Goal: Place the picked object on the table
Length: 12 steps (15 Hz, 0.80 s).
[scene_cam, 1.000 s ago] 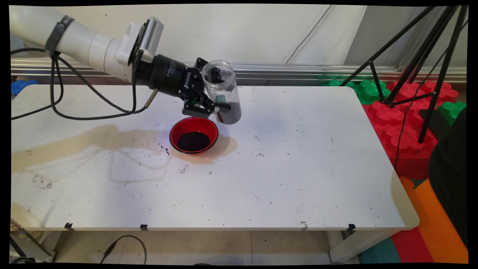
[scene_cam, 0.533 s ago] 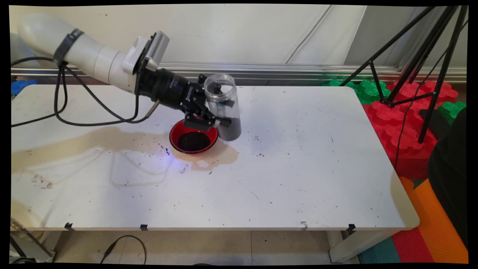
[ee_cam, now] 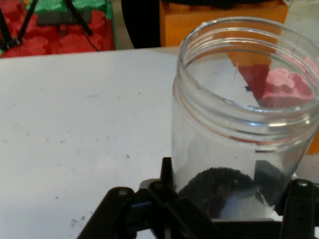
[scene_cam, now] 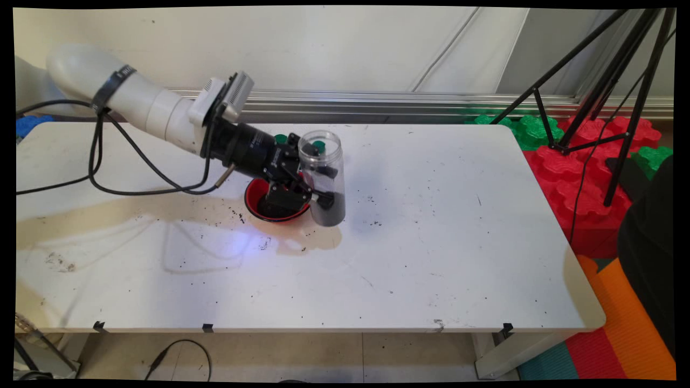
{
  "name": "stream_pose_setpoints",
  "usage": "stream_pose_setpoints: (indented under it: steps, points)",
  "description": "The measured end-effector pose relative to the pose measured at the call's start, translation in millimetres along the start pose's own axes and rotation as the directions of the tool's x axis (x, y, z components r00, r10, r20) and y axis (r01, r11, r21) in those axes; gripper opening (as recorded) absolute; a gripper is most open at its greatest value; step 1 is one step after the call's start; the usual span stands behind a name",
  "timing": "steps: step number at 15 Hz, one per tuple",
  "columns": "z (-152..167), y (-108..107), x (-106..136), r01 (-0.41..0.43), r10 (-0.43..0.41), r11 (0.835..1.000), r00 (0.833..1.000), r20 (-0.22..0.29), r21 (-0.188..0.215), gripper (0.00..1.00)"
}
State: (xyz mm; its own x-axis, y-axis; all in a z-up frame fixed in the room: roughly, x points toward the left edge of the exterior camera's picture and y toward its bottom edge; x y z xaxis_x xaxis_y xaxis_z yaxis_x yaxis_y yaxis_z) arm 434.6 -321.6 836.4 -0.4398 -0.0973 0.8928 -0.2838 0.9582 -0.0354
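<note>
Jar (scene_cam: 325, 180), clear plastic, upright w/ mouth up so dark grains stay at btm; gripper (scene_cam: 315, 186) fingers clamped on lower body, base in air just right of red bowl (scene_cam: 253, 198).

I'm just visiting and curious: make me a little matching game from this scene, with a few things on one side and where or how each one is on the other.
Things:
1. clear jar
2. red bowl
3. end effector
4. tripod

Descriptions:
A. stands off the table's right end, by red and green foam blocks
B. sits on the table, holding dark grains, partly hidden by the arm
C. black, shut on the jar's side
D. lidless, roughly upright, dark grains in its bottom

Pairs: 1-D, 2-B, 3-C, 4-A
</note>
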Motion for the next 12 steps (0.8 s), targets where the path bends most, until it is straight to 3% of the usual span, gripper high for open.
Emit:
stream_pose_setpoints:
  steps: [12]
  points:
    - [18.5, 9.5, -44.4, 0.111, -0.108, 0.993, 0.991, 0.079, -0.036, 0.00]
